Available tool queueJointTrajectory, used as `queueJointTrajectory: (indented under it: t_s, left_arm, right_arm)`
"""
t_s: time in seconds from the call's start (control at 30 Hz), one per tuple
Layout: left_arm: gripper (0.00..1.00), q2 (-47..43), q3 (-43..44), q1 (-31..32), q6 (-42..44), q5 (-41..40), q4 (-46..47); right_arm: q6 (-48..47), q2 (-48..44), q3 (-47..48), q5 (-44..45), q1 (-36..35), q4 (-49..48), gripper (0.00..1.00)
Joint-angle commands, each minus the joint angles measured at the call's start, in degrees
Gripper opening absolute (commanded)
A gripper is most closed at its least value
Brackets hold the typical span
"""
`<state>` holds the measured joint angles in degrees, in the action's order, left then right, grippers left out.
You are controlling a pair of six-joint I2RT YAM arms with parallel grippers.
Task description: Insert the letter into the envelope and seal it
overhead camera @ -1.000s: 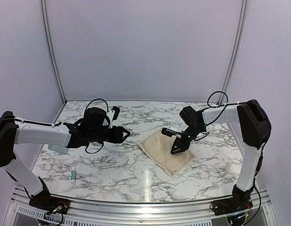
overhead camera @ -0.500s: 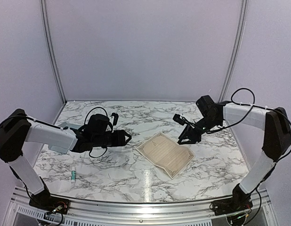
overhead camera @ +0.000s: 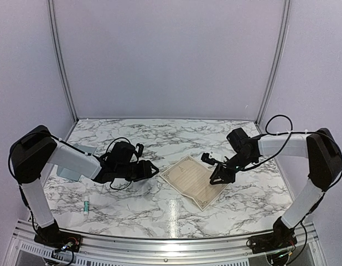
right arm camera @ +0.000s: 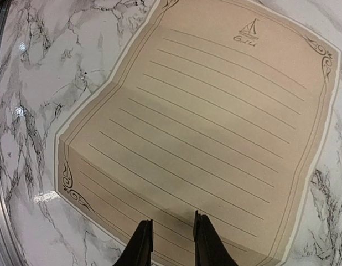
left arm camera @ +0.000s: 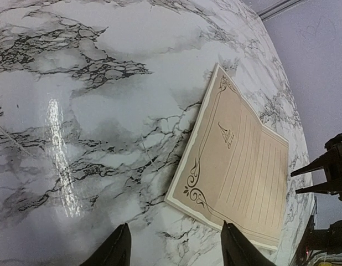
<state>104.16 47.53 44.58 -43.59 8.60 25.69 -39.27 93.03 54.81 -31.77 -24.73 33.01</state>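
Hovering lower over the letter (overhead camera: 194,180), right fingers (right arm camera: 172,239) narrowed, empty; left fingers (left arm camera: 172,250) apart, empty.

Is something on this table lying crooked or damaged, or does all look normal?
The letter lies unfolded and turned at an angle to the table edges. Creases run across the sheet and its far part lifts slightly. It shows no tear. The small tube lies alone near the front left edge. Nothing is spilled.
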Motion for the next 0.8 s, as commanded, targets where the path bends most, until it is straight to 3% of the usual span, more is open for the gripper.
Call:
queueJointTrajectory:
  t_s: [0.0, 0.27, 0.77]
  left_arm:
    - [0.58, 1.2, 1.7, 0.1, -2.0, 1.7, 2.3]
    - [0.58, 1.6, 0.8, 0.0, -2.6, 1.9, 2.5]
    - [0.58, 6.2, 1.1, -0.2, -5.6, 6.1, 9.3]
  right_arm:
    - [0.1, 1.7, 0.5, 2.7, -2.4, -3.1, 0.21]
    - [0.4, 6.8, 0.4, 5.4, -2.8, -3.8, 0.15]
    - [1.3, 12.3, 1.2, 6.2, -2.9, -3.2, 0.13]
